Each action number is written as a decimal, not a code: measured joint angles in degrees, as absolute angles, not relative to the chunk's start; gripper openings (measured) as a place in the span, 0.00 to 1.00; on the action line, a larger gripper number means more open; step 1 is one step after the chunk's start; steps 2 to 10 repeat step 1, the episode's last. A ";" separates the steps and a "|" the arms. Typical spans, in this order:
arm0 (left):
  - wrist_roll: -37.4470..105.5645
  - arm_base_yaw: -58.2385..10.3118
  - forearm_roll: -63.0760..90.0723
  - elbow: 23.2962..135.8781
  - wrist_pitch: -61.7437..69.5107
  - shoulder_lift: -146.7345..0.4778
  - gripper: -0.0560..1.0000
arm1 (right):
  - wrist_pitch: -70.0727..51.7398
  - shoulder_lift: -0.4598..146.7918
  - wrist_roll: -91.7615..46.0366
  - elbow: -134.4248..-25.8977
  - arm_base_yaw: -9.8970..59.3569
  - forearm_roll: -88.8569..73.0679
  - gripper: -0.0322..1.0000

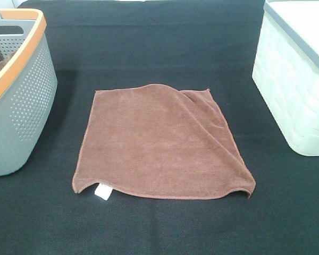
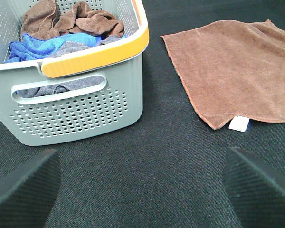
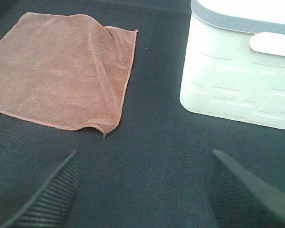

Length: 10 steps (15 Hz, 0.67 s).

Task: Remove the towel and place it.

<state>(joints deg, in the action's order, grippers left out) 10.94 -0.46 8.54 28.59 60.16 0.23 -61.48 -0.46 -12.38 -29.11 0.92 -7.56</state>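
Observation:
The towel, a reddish-brown square cloth with a stitched hem and a small white tag at its near left corner, lies spread flat on the black table in the middle. It also shows in the left wrist view and the right wrist view. My left gripper is open and empty, above bare table near the grey basket. My right gripper is open and empty, above bare table between the towel and the white basket. Neither gripper shows in the high view.
A grey perforated basket with an orange rim stands at the left; in the left wrist view it holds bunched brown cloth and blue cloth. A white basket with a grey rim stands at the right.

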 joint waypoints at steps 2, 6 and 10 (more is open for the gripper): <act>10.94 -0.46 8.54 28.59 60.16 0.23 0.88 | -61.48 -0.46 -12.38 -29.11 0.92 -7.56 0.72; 10.94 -0.46 8.54 28.59 60.16 0.23 0.88 | -61.48 -0.46 -12.38 -29.11 0.92 -7.56 0.72; 10.94 -0.46 8.54 28.59 60.16 0.23 0.88 | -61.48 -0.46 -12.38 -29.11 0.92 -7.56 0.72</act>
